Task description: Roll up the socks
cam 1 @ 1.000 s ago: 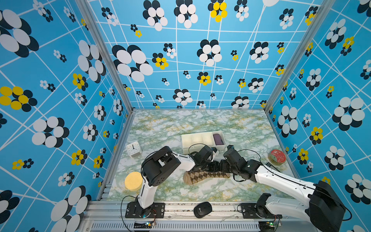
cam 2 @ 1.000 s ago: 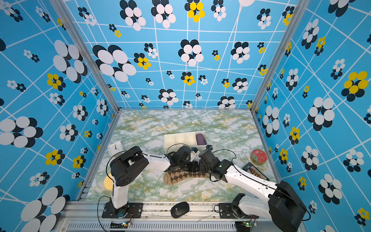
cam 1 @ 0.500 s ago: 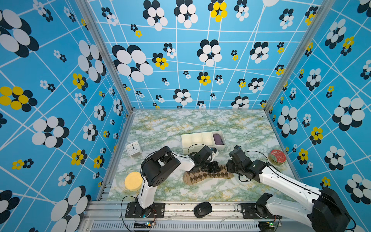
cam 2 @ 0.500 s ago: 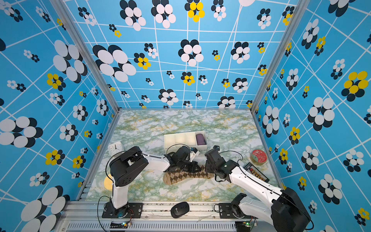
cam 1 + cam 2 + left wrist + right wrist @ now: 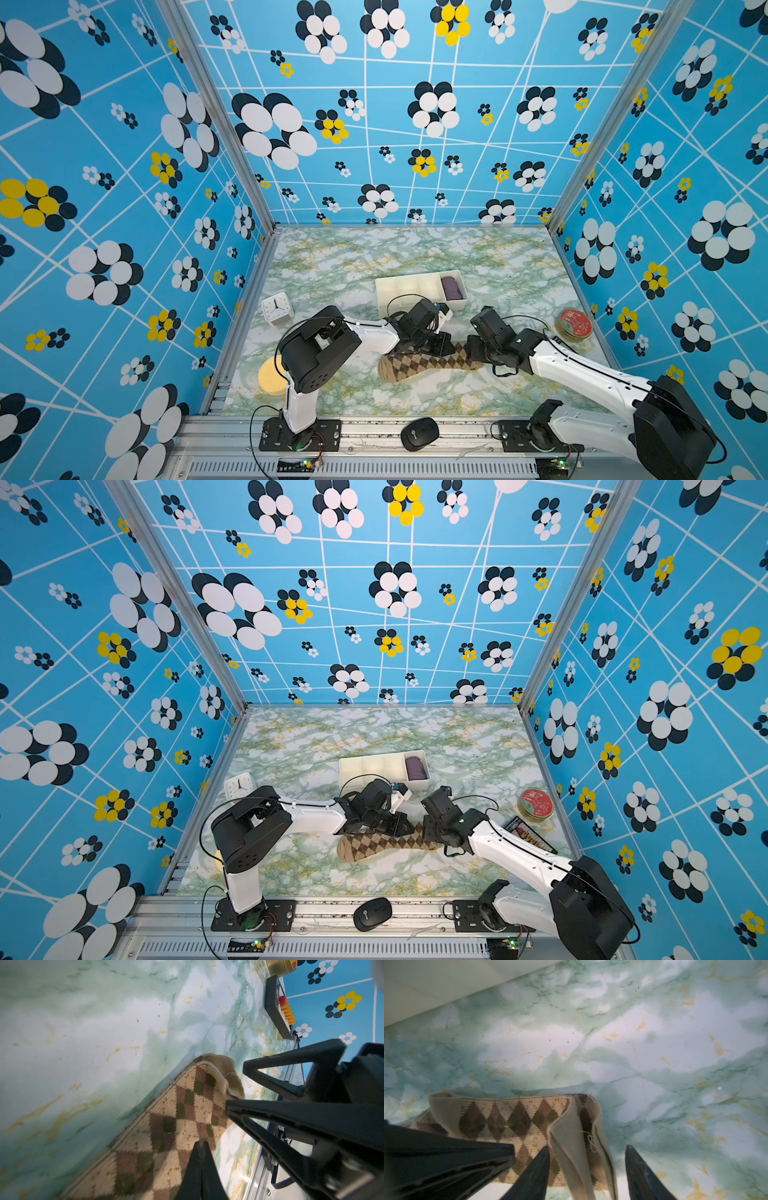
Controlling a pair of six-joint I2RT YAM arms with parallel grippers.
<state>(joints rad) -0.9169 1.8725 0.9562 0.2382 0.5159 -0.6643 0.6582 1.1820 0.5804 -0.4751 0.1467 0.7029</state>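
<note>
The socks (image 5: 419, 365) lie on the marbled surface (image 5: 415, 257), toward its near edge and about mid-width. They stretch left to right, with the rounded toe end at the left and the open cuff end at the right. They sit on the near side of the white tray (image 5: 409, 286), close to it but apart from it. A purple bundle (image 5: 452, 287) fills the tray's rightmost compartment.

The left jaws come in from the left and are pressed together. Their tips are over the argyle knit, around the middle of the socks' width and nearer the cuff end. It cannot be told whether any fabric is nipped between them.

The right jaws are spread at the cuff end. In the right wrist view one finger (image 5: 535, 1169) hangs over the diamond pattern and the other hangs over bare surface just past the socks' end. A raised fold of cuff (image 5: 571, 1147) stands in the gap between them, not clamped.
</note>
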